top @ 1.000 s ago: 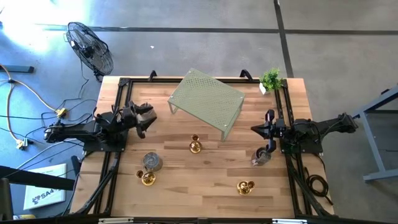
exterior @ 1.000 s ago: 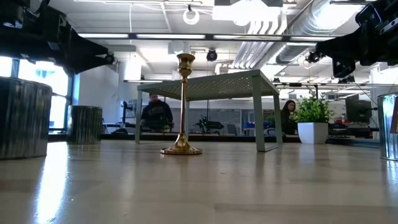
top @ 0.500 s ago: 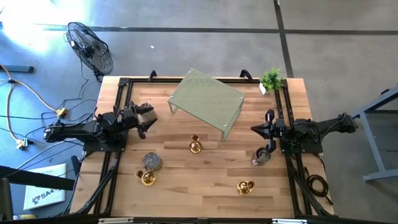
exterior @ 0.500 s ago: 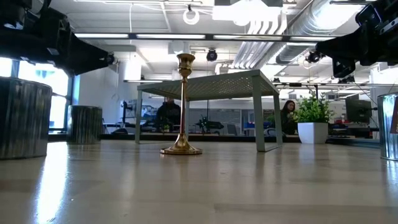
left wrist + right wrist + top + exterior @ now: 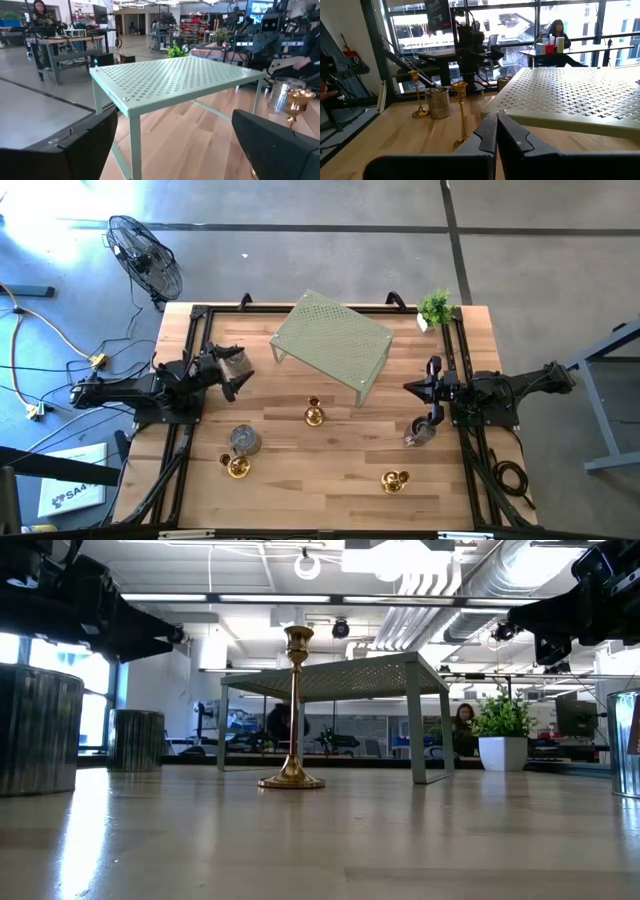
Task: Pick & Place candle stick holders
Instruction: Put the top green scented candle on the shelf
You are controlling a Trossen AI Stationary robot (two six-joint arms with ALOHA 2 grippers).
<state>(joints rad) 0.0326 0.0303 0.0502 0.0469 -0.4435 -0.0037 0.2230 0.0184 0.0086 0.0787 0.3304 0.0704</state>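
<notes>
1. A tall, shiny gold candle stick holder with a round base [image 5: 314, 415] stands upright near the middle of the wooden table [image 5: 330, 470], just in front of the pale green perforated metal rack [image 5: 332, 343]; the low view shows it in front of the rack's near edge [image 5: 292, 710].
2. A second gold holder [image 5: 237, 466] stands near the table's front left, just beside a squat grey-silver metal cup [image 5: 245, 440].
3. A third gold holder [image 5: 394, 480] lies towards the front right, well apart from the others.
4. Another grey-silver cup [image 5: 420, 434] stands close to the right arm's base, just in front of the right gripper.
5. The left gripper [image 5: 236, 371] hovers over the left part of the table, behind the cup and gold holder there and apart from both. Its two dark fingers [image 5: 75, 145] are spread wide and hold nothing; between them the wrist view shows the rack.
6. The left arm reaches in from the table's left edge, roughly level, pointing towards the rack.
7. The right gripper [image 5: 432, 370] rests at the table's right edge, its fingers [image 5: 487, 135] pressed together and empty, pointing left across the table.
8. Part of each cup's inside can be seen.
9. A small green potted plant [image 5: 435, 308] sits at the table's far right corner.
10. People sit in the room behind.
</notes>
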